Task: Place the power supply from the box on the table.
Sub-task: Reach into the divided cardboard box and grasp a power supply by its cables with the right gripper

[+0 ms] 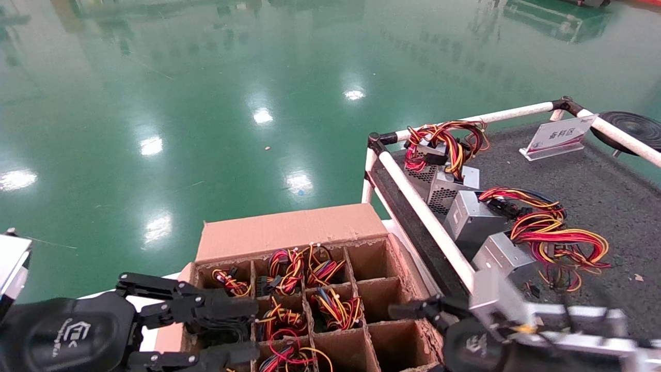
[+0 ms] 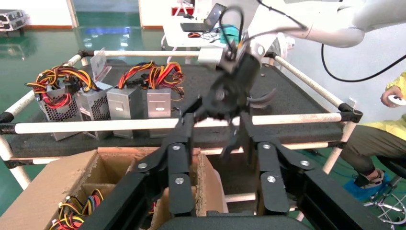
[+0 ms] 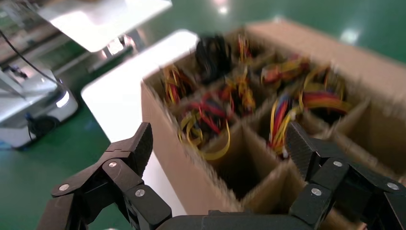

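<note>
The box (image 1: 289, 230) stands low in the head view, its grid holding power supplies that show only as wire bundles (image 1: 289, 268); the cells on its right side look bare. Several power supplies (image 1: 475, 219) lie in a row on the table (image 1: 594, 196), just behind the white rail. My left gripper (image 1: 248, 330) is open at the box's left edge, holding nothing, and appears in its wrist view (image 2: 215, 129). My right gripper (image 1: 415, 323) hovers open over the box's right side. Its wrist view (image 3: 220, 139) looks down into a bare cell (image 3: 239, 163).
A white rail (image 1: 428, 222) with black joints separates box and table. A sign placard (image 1: 557, 137) and a black disc (image 1: 632, 129) sit at the table's far end. Glossy green floor (image 1: 206, 103) lies beyond. A seated person (image 2: 383, 139) is past the table.
</note>
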Robot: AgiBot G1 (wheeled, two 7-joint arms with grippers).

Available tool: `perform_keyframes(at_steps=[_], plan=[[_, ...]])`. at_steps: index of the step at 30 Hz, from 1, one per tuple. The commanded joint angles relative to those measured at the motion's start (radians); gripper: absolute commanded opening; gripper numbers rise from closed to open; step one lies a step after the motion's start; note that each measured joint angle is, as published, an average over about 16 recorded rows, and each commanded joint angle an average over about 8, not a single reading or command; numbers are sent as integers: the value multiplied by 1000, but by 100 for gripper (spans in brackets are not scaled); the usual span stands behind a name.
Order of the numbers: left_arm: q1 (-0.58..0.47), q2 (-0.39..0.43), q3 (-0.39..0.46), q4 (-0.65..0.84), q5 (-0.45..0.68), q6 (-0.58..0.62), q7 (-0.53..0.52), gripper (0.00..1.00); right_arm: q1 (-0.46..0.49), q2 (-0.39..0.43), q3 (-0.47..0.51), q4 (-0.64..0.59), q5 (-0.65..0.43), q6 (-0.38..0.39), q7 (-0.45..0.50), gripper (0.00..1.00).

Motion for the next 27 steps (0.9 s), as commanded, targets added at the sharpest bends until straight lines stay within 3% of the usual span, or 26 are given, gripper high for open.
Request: perform_keyframes(at_steps=[1, 10, 18, 22, 27], plan=[[0, 0, 0, 0, 0, 0, 0, 100, 1, -10, -18, 1, -35, 20, 23, 100], [0, 0, 0, 0, 0, 0, 0, 100, 18, -88, -81, -18, -150, 101, 95, 99], [0, 0, 0, 0, 0, 0, 0, 100, 67, -167, -124, -63, -235, 150, 141, 48], [0, 0, 0, 0, 0, 0, 0, 100, 96, -205, -141, -90, -262, 161, 158, 38], [0, 0, 0, 0, 0, 0, 0, 100, 127, -250, -160, -130, -297, 177, 167, 12]])
